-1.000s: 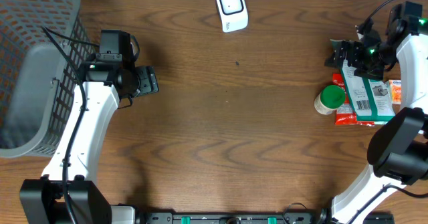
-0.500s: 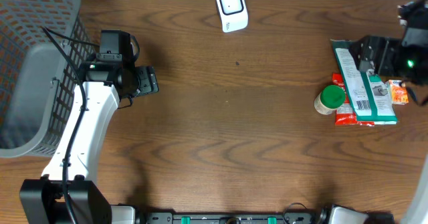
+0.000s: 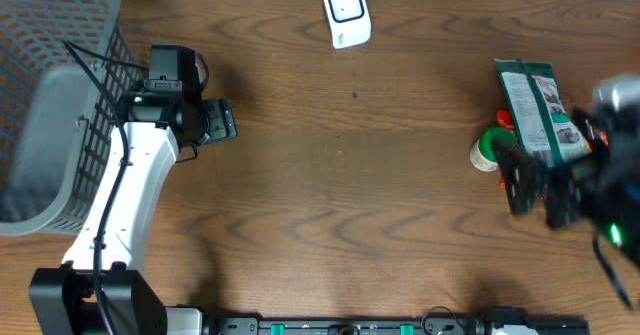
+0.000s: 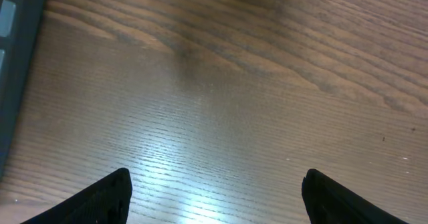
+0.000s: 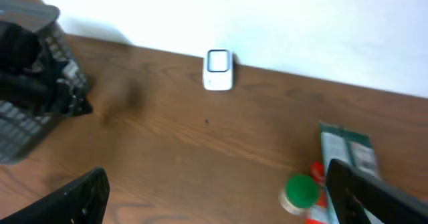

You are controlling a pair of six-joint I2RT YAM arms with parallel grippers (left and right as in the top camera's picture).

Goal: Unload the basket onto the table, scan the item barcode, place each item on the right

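- A grey mesh basket (image 3: 45, 105) is being seen at the upper left of the overhead frame.
- A white scanner (image 3: 345, 13) is being seen at the top centre, lying well apart from both arms.
- The green packet (image 3: 533, 110) is being seen lying flat at the right of the frame. A green-lidded jar (image 3: 489, 147) is standing just beside its left edge. A red packet (image 3: 503, 120) is being partly covered by the green one.
- The lower end of the green packet is being hidden by the blurred right arm (image 3: 570, 190), so its barcode cannot be made out.
- Bare wood of the table (image 3: 350, 195) is being seen between the scanner and the packet.
- The left arm (image 3: 135, 185) is being held stretched from the lower left up towards the basket. The left gripper (image 3: 222, 122) is being pointed to the right, its fingers (image 4: 110, 192) held wide apart over bare wood with nothing between them.
- The right arm is being held high at the right of the overhead frame. The right gripper (image 5: 215, 176) is being held with its fingers spread wide and nothing between them, and its camera is being aimed across the table at the scanner.
- Being counted: two arms, two grippers, one basket, one scanner, one green packet, one jar, one red packet in sight.
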